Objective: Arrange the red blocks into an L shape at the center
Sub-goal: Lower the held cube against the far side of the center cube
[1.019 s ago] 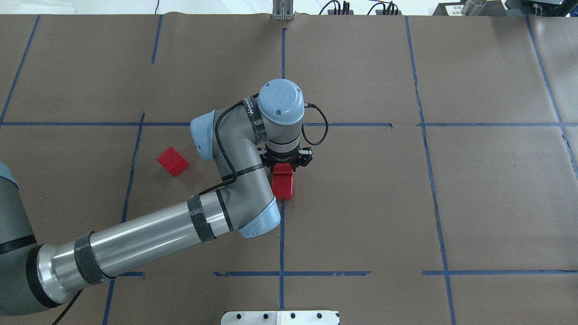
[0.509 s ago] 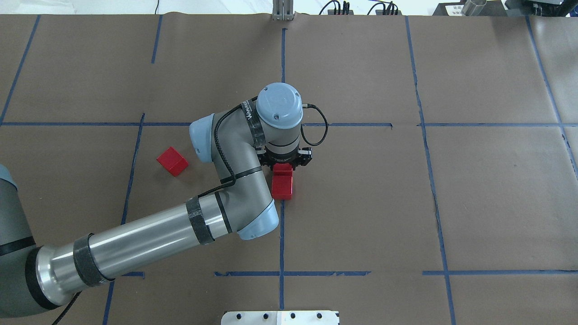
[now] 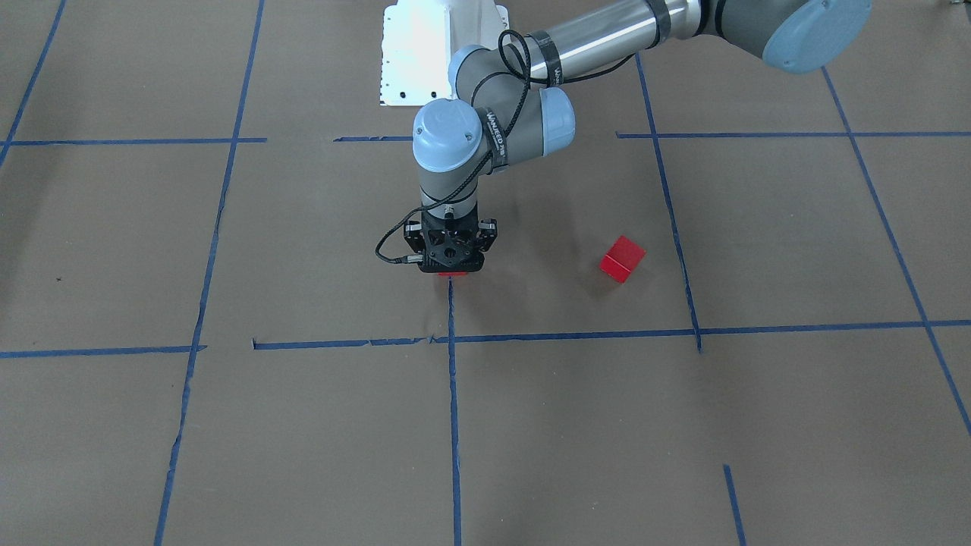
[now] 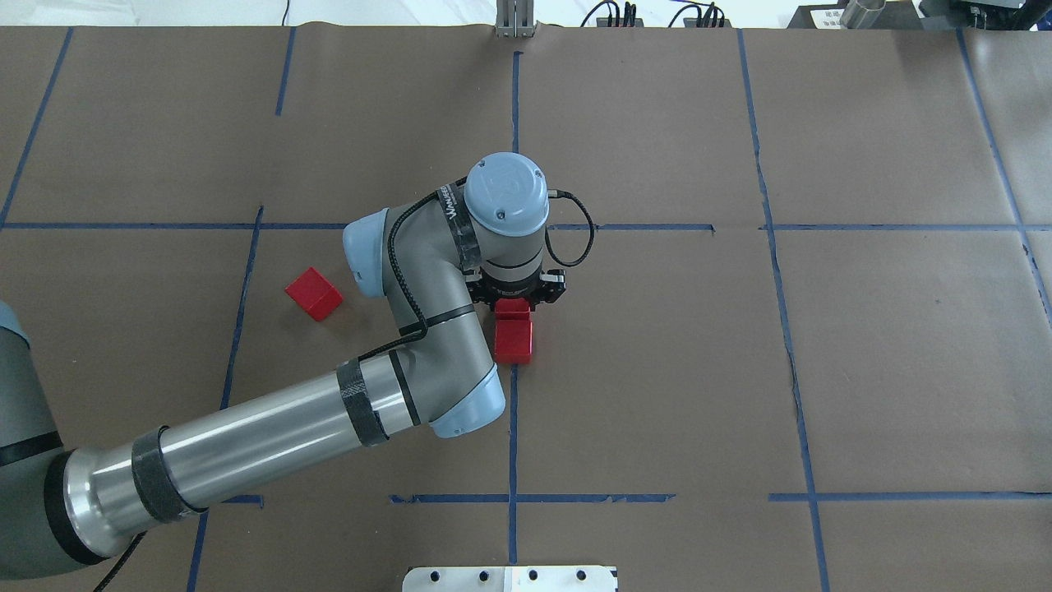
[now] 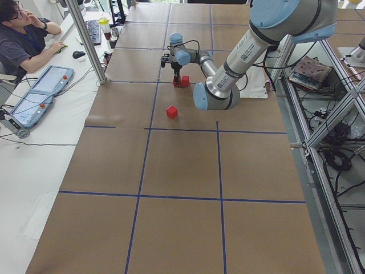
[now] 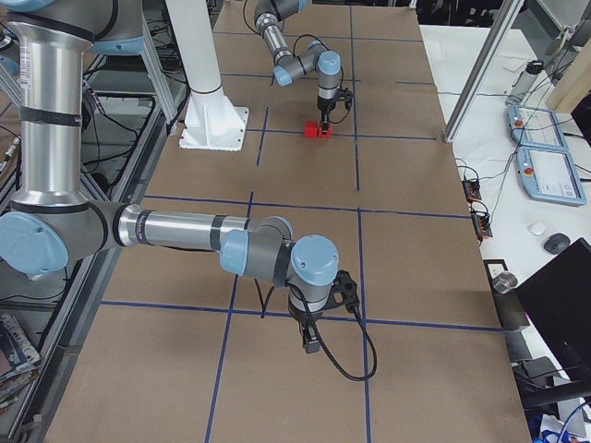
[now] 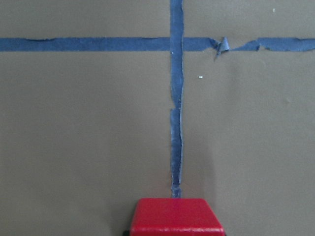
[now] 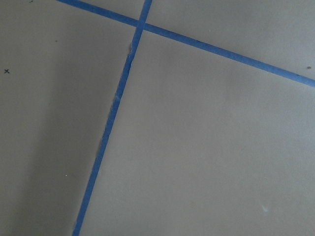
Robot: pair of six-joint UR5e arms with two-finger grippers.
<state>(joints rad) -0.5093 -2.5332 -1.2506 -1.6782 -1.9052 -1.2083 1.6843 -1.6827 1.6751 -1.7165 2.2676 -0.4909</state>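
My left gripper (image 4: 515,302) points straight down at the center (image 4: 649,362), on the vertical tape line (image 4: 512,427). It is shut on a red block (image 4: 514,308) that shows at the bottom of the left wrist view (image 7: 174,216). A second red block (image 4: 514,342) lies on the paper, touching the held one on the near side. The third red block (image 4: 313,293) lies apart to the left, and also shows in the front view (image 3: 622,258). My right gripper (image 6: 312,349) hangs over bare paper far to the right; I cannot tell whether it is open or shut.
The white robot base (image 3: 425,53) stands at the table's near edge behind the center. Blue tape lines divide the brown paper into rectangles. An operator (image 5: 23,40) sits at a side desk beyond the table's far edge.
My left wrist has moved slightly down with the red block in it. The two other blocks have not moved.
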